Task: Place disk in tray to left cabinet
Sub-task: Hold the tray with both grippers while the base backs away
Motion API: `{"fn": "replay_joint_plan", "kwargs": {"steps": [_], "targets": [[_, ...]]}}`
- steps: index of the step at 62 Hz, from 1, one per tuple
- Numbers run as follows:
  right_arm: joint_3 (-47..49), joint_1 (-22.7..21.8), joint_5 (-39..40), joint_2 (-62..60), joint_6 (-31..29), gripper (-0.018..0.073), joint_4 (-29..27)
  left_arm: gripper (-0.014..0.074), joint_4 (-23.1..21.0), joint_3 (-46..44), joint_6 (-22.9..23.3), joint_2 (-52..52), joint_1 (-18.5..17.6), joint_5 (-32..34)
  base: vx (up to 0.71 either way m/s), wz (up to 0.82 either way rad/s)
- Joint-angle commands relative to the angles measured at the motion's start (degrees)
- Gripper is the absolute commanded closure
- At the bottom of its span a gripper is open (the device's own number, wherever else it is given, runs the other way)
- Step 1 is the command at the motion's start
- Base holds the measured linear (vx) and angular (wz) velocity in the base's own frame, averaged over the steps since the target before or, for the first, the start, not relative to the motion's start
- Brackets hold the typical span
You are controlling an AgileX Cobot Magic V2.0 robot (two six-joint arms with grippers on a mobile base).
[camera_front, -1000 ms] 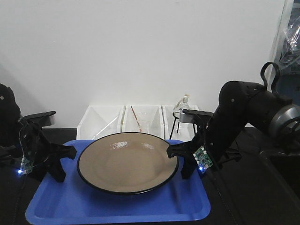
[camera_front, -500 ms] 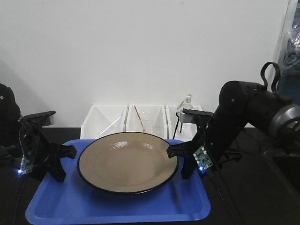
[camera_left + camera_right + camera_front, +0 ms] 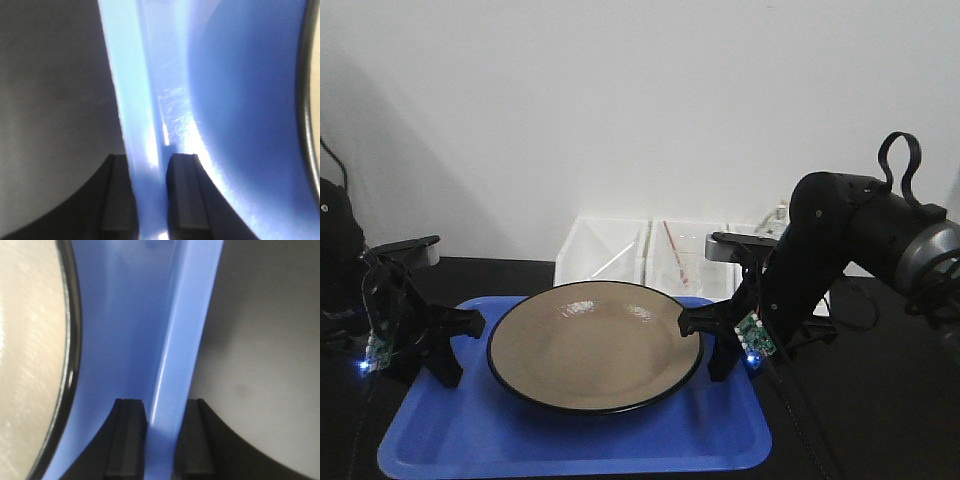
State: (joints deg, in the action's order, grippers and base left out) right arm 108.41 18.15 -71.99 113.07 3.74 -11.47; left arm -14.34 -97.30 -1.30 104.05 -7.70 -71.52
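Note:
The tan disk (image 3: 595, 345) with a thin black rim lies in the middle of the blue tray (image 3: 570, 445). My left gripper (image 3: 460, 350) is shut on the tray's left rim, and my right gripper (image 3: 705, 348) is shut on its right rim. In the left wrist view the black fingers (image 3: 185, 195) pinch the rim of the tray (image 3: 132, 100), with the disk (image 3: 312, 100) at the far right edge. The right wrist view has the right gripper (image 3: 162, 440) clamped on the tray rim (image 3: 192, 315), the disk (image 3: 30, 340) at the left. The left cabinet is out of view.
Small white bins (image 3: 605, 260) stand against the white wall behind the tray, one holding a red stick (image 3: 675, 250). The right arm's bulky joint (image 3: 880, 230) rises at the right. A dark surface (image 3: 880, 400) extends around the tray.
The white bins and wall have slid to the right in the front view, and the small stand is now hidden behind the right arm. Tray, disk and both grippers keep their places in frame.

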Motion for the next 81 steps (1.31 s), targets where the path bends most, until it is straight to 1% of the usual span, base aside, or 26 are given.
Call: {"fn": "replay_joint_plan", "kwargs": {"steps": [1, 19, 81], "targets": [[2.2, -0.4, 1.9, -4.0, -1.2, 0.0563, 0.7, 0.0597, 0.4, -2.0, -0.9, -3.5, -0.2, 0.0, -0.1, 0.43], [2.2, -0.4, 1.9, -4.0, -1.2, 0.0563, 0.7, 0.0597, 0.4, -2.0, -0.9, -3.5, -0.2, 0.0, -0.14, 0.54], [2.2, -0.4, 1.9, -4.0, -1.2, 0.0563, 0.7, 0.0597, 0.4, -2.0, -0.9, -3.5, -0.2, -0.1, -0.14, 0.64]]}}
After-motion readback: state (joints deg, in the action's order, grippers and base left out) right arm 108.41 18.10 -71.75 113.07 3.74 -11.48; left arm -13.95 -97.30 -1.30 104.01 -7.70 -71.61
